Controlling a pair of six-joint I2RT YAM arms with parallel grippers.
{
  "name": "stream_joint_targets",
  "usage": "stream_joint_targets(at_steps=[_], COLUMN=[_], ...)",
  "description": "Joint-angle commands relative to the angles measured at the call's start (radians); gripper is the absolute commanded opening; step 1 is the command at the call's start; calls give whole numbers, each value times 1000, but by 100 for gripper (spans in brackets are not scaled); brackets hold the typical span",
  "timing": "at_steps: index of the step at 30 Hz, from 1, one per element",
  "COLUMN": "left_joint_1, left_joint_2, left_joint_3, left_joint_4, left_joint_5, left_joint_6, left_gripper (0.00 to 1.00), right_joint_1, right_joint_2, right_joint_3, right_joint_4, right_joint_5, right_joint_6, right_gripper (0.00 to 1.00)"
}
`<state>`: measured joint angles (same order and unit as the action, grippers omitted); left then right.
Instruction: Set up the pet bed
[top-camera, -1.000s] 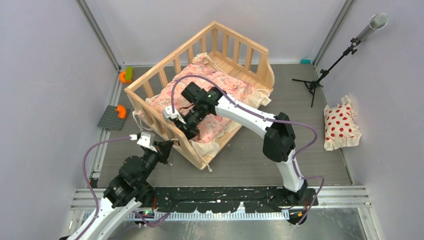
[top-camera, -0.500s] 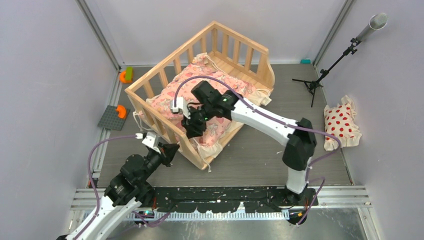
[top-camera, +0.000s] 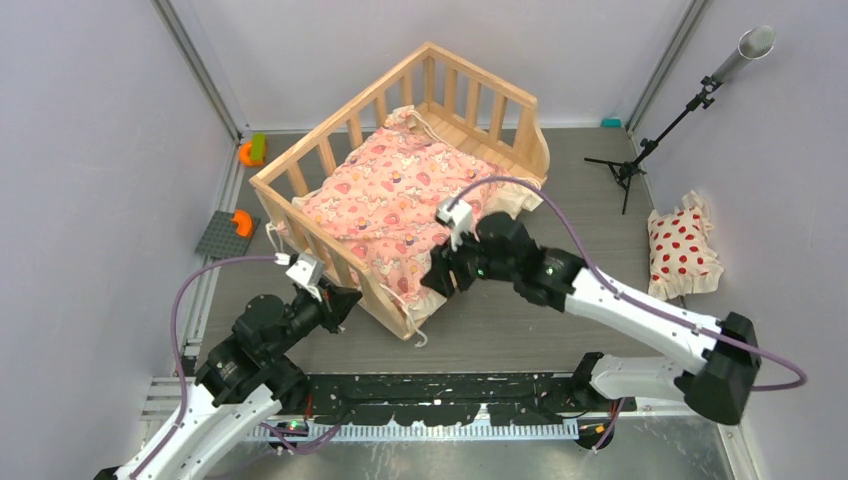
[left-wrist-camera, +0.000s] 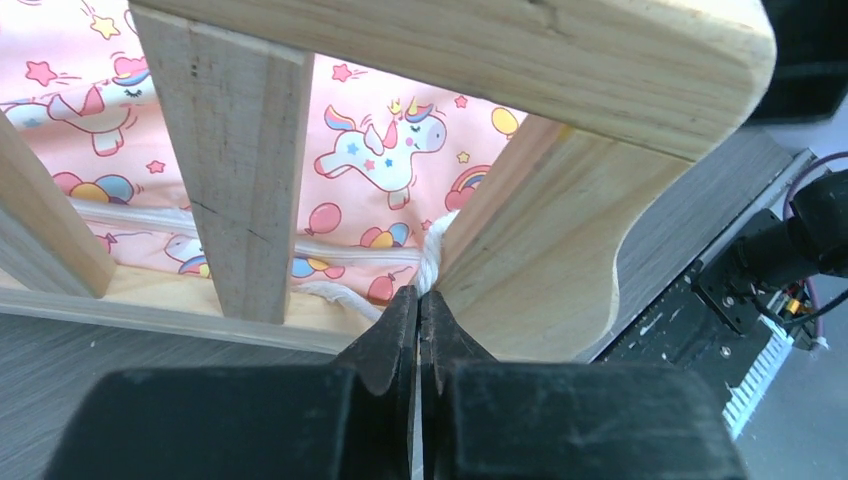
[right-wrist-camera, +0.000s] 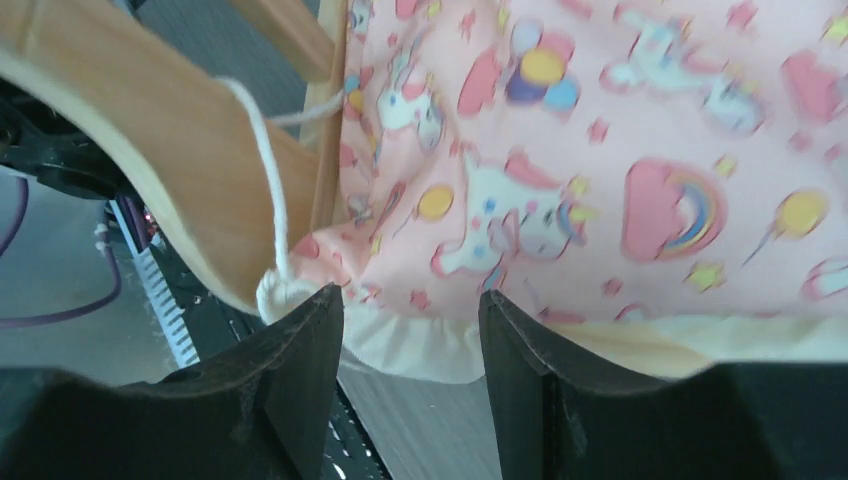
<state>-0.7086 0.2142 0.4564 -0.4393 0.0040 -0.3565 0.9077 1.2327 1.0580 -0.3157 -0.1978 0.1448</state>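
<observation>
The pet bed (top-camera: 340, 115), a light wood slatted frame, stands at the back middle with the pink cartoon-print cushion (top-camera: 390, 205) spread inside it. The cushion's cream frill hangs over the open near side. My left gripper (top-camera: 345, 298) is at the bed's near left corner post (left-wrist-camera: 560, 230). It (left-wrist-camera: 418, 295) is shut, with a cream tie (left-wrist-camera: 436, 262) running into its tips. My right gripper (top-camera: 437, 278) hovers at the cushion's near edge. It (right-wrist-camera: 410, 300) is open, with the frill (right-wrist-camera: 420, 345) beyond the tips and nothing held. Another tie cord (right-wrist-camera: 268, 170) hangs over the wood.
A white pillow with red dots (top-camera: 683, 250) lies by the right wall. A black stand (top-camera: 640, 150) rises at the back right. A grey baseplate with an orange piece (top-camera: 228, 235) and an orange and green toy (top-camera: 252, 150) lie at the left wall.
My right arm has drawn back from over the cushion to its near edge, and its jaws have opened. The cushion now lies uncovered. The left gripper has barely moved.
</observation>
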Motion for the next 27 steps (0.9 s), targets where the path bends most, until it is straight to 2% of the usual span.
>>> stream_joint_targets(at_steps=[1,3,6,15,23,27], left_joint_1=[-2,-2,-3,-2,-2,-2], left_joint_2=[19,36,71,147,311,375], left_joint_3=[54,67,109,228,381,455], left_joint_4=[-60,-71,-114,-281,-503,-600], left_joint_5=[44,46,30,-75,-56,-44], left_joint_6=[-15,-33,-68,-226,-294,-311], left_gripper=[0,0,0,0,0,0], right_joint_1=[85,181,255,323,332,333], right_joint_2=[-137,-171,-179,-115,-28,-32], right_joint_3=[-243,-324,-401,-525,-514,-518], right_joint_4=[251,338,430,661,750,758], right_joint_5=[34,83,164,326,293,285], right_joint_6=[189,184,197,230,228,226], right_gripper=[58,58,58,58,54,47])
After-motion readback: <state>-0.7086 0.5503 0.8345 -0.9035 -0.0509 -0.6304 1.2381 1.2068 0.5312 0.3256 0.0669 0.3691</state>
